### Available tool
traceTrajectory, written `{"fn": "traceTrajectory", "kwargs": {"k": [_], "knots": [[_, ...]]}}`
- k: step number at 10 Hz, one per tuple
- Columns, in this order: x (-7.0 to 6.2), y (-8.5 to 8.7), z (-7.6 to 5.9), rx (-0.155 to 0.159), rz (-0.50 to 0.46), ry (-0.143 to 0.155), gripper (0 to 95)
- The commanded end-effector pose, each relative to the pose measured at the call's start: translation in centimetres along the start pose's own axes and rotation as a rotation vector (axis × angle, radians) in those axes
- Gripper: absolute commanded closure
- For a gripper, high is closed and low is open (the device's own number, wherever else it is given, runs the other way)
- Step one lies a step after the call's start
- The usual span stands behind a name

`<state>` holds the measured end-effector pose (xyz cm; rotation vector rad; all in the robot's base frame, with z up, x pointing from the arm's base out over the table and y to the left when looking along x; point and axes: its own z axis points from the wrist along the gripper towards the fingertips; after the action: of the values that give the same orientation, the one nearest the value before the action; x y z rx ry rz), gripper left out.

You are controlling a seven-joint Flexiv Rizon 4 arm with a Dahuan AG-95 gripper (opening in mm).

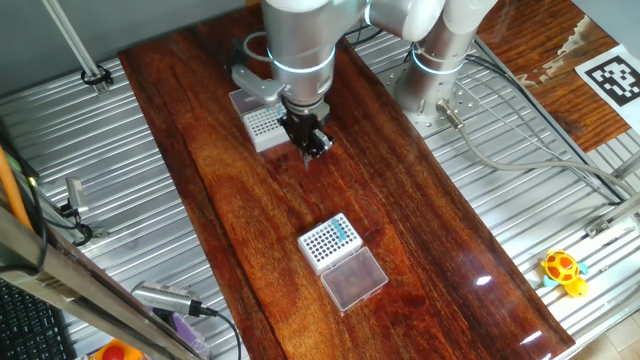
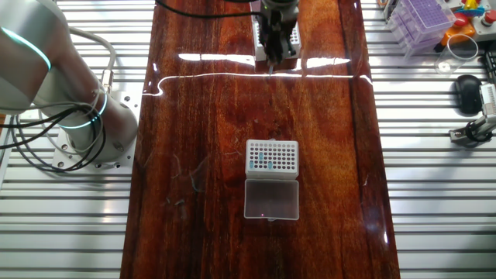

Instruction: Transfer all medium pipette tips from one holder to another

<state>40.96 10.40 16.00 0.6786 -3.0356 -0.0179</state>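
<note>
- Dark polished wood (image 1: 230,190) is running as a long board across a ribbed metal bench (image 2: 434,201), and both racks are sitting on it, well apart along its length.
- Near the middle of the board, a white tip rack (image 1: 329,241) is lying with its clear hinged lid (image 1: 354,279) folded flat open beside it, so the grid is standing exposed from above.
- Inside that grid, the medium pipette tips (image 2: 263,159) are showing as a small teal-blue cluster on one side, while the other holes are looking dark and bare.
- At the far end, a second white rack (image 1: 262,124) is waiting just beside the arm, apparently as the other holder for the transfer.
- Over the bare wood beside that far rack, the gripper (image 1: 315,143) is hanging nose-down, close to the rack's edge; a vertical pose like this suits lifting or seating tips straight along their holes.
- The fingers are pinched, reading as a dark block in both views, and a pipette tip is showing between them, pointing down.
- Off the board, a yellow toy (image 1: 563,271) and a purple box (image 2: 425,21) are lying on the metal, out of the working lane.
- Judging by the teal cluster remaining, the transfer is looking far from finished.
</note>
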Motion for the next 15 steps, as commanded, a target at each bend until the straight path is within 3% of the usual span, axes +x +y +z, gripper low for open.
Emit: {"fn": "traceTrajectory", "kwargs": {"k": [1,2,4,6,8,10,15], "knots": [[-0.2,0.0,0.1,-0.055,-0.119,-0.012,95.0],[-1.4,1.6,0.3,-0.067,-0.070,-0.026,95.0],[-4.4,6.1,0.9,-0.060,0.016,-0.031,95.0],[-6.5,10.1,1.1,-0.056,0.087,-0.035,95.0],[-8.0,12.8,0.9,-0.056,0.143,-0.038,95.0],[-8.7,13.8,0.7,-0.057,0.170,-0.036,95.0],[-8.4,13.7,1.3,-0.059,0.172,-0.039,95.0]]}}
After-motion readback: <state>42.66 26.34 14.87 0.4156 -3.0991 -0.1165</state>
